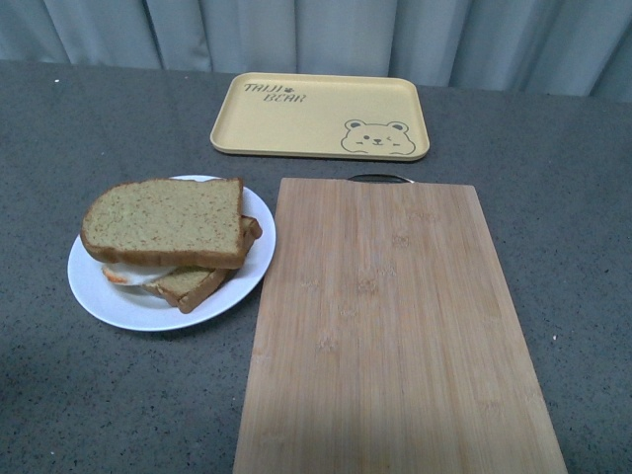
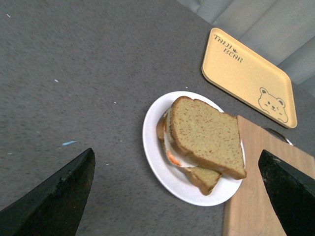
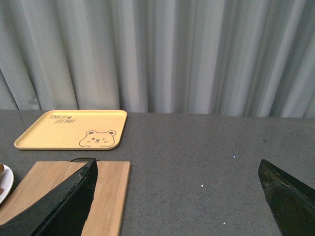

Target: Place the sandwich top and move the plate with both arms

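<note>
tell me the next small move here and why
Probably lower the open left gripper to the rim of the plate. The top slice already lies on the sandwich, so only moving the plate remains; the right gripper is open and empty too.

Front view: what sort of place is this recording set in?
Probably a staged tabletop food-prep station, not a real kitchen: a grey table backed by a pale curtain, a bamboo cutting board, a yellow bear tray and a sandwich on a white plate.
</note>
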{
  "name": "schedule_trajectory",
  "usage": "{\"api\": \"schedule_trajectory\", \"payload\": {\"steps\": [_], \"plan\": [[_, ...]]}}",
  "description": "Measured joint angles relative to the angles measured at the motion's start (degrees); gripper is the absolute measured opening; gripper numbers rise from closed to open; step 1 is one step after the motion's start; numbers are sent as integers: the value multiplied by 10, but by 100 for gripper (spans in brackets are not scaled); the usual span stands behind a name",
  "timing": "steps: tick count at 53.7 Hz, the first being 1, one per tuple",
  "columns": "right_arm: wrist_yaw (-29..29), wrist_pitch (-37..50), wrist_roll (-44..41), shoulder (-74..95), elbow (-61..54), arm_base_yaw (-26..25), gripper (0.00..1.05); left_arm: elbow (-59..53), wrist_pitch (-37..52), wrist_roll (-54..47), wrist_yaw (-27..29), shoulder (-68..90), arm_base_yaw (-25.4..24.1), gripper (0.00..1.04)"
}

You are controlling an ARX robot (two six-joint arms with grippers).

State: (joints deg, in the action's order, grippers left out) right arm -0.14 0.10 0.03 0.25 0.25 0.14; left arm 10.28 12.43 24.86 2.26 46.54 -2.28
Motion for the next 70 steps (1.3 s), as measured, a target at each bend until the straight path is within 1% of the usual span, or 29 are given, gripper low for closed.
{"api": "schedule_trajectory", "payload": {"steps": [3,5,7,13,17,28,43,57,58,70], "plan": [[0,0,0,0,0,0,95,19,39,26,-16,72,-1,98],[0,0,0,0,0,0,95,42,77,48,-38,160,-1,98],[0,0,0,0,0,0,95,61,97,70,-56,228,-3,98],[0,0,0,0,0,0,95,102,120,124,-109,379,-10,98],[0,0,0,0,0,0,95,127,122,159,-126,466,-19,98],[0,0,0,0,0,0,95,138,129,206,-146,526,-30,98],[0,0,0,0,0,0,95,140,155,231,-153,574,-7,98],[0,0,0,0,0,0,95,173,165,253,-155,623,7,98],[0,0,0,0,0,0,95,179,163,254,-155,627,7,98],[0,0,0,0,0,0,95,211,156,271,-159,658,13,64]]}}
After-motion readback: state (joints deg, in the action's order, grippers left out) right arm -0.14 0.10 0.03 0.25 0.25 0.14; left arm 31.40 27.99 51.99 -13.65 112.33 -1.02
